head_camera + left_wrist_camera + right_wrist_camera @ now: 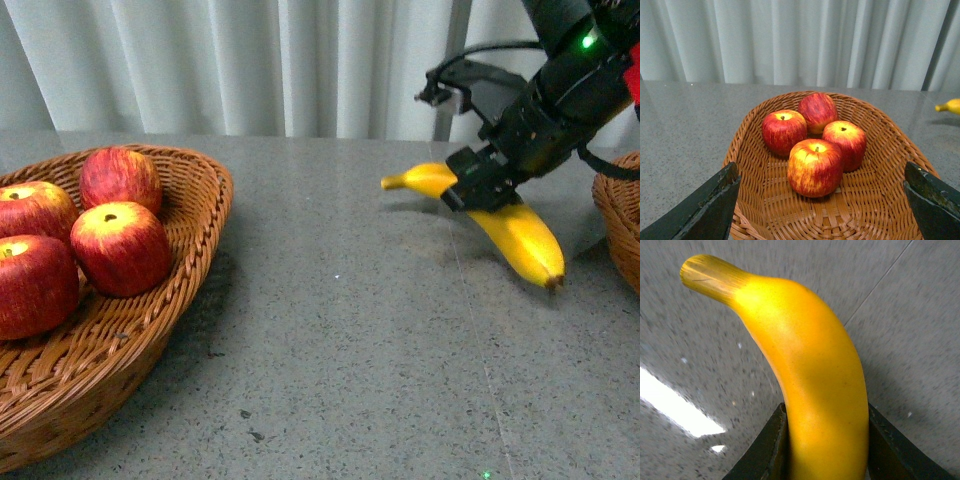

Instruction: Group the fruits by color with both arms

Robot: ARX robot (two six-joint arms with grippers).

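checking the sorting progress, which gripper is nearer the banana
Right. The right gripper is shut on the banana, its fingers on both sides of it. The left gripper is open over the basket of apples, across the table.

Four red apples (121,247) are counted, all gathered in one wicker basket (190,250) at the left edge of the worktop (340,340). One banana (520,235) is seen whole, toward the right edge of the worktop. Part of a second wicker basket (620,225) is seen at the right edge, so two baskets are counted. One arm (570,90) is seen in the front view.
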